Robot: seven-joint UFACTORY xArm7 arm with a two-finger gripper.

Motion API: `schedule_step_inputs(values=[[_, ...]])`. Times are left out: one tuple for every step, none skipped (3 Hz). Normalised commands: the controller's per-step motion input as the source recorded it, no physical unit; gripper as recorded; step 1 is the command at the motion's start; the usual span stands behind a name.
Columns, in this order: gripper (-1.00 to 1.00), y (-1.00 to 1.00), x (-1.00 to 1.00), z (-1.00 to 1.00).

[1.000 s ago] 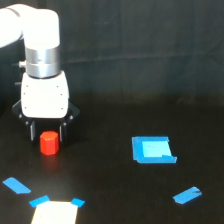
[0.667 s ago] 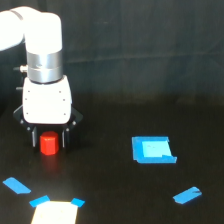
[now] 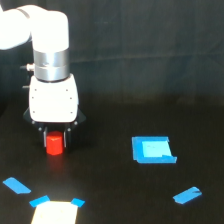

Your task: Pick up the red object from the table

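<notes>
Exterior view: red object (image 3: pixel 54 144) sits between the pincer (image 3: pixel 55 141)'s narrowed jaws, grip unclear.

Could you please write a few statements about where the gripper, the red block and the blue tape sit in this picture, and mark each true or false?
1. The gripper is directly over the red block, with its dark fingers on either side of it. True.
2. The red block lies on the exterior view's right side of the table. False: it is on the exterior view's left, under the white gripper body.
3. A blue-edged square patch lies to the exterior view's right of the block. True.
4. The red block rests on top of the blue-edged square patch. False: the two are well apart on the black surface.
5. Several small blue tape strips lie nearer the camera than the square patch. True.
</notes>
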Motion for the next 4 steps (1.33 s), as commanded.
schedule_step_inputs(values=[[-1.0, 0.12, 0.66, 0.85], [-1.0, -0.58, 1.0, 1.0], [-0.59, -0.44, 0.7, 1.0], [-1.0, -0.57, 0.55, 1.0]])
